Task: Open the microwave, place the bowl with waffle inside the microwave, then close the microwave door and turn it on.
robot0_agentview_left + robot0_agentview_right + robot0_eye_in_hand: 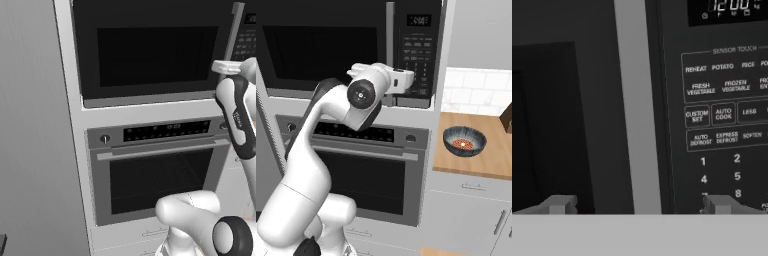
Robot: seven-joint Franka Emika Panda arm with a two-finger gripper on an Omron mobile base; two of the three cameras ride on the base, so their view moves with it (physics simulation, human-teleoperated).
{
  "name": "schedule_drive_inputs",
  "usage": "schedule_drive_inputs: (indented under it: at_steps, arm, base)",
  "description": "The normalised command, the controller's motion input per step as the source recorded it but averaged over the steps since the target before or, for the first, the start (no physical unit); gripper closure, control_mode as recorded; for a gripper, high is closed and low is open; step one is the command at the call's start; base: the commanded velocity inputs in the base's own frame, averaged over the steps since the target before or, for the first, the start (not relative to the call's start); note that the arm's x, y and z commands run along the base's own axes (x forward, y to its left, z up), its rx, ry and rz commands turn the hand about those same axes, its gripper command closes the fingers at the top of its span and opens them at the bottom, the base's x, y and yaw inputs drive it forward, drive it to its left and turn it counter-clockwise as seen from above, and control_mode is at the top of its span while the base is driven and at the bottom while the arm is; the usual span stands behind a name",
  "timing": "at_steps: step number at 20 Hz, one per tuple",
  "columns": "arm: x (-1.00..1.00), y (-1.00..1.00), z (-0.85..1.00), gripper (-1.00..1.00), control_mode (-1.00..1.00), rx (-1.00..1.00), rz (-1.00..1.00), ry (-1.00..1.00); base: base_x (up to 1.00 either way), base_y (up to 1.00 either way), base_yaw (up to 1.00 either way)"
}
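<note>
Simulated kitchen wall | black-fronted built-in microwave point(351, 47) seen shut | gripper point(639, 205) spread wide, empty, straddling slim grey handle point(637, 100) | patterned blue-grey bowl point(464, 140) left on counter point(491, 155)

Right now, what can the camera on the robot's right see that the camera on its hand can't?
The right base view shows the bowl with the waffle sitting on the wooden counter, the oven under the microwave, and the robot's white arm. The hand view shows close-up things: the words and numbers on the keypad panel and the open gripper with its tips either side of the grey handle. Both show the shut microwave door, its handle and the keypad.
</note>
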Motion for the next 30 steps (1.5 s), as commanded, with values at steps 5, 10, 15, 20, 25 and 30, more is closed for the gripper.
schedule_drive_inputs:
  at_steps: [5,10,15,20,25,30]
  arm:
    - [0.26,-0.01,0.00,-1.00,-1.00,0.00,0.00,0.00]
    - [0.24,0.00,0.00,-1.00,-1.00,0.00,0.00,0.00]
    - [0.16,0.00,-0.01,-1.00,-1.00,0.00,0.00,0.00]
    - [0.09,0.00,0.00,-1.00,-1.00,0.00,0.00,0.00]
    - [0.15,0.00,0.00,-1.00,-1.00,0.00,0.00,0.00]
    - [0.11,0.00,0.00,-1.00,-1.00,0.00,0.00,0.00]
  base:
    - [0.00,0.00,0.00]
    - [0.00,0.00,0.00]
    - [0.00,0.00,0.00]
    - [0.00,0.00,0.00]
    - [0.00,0.00,0.00]
    - [0.00,0.00,0.00]
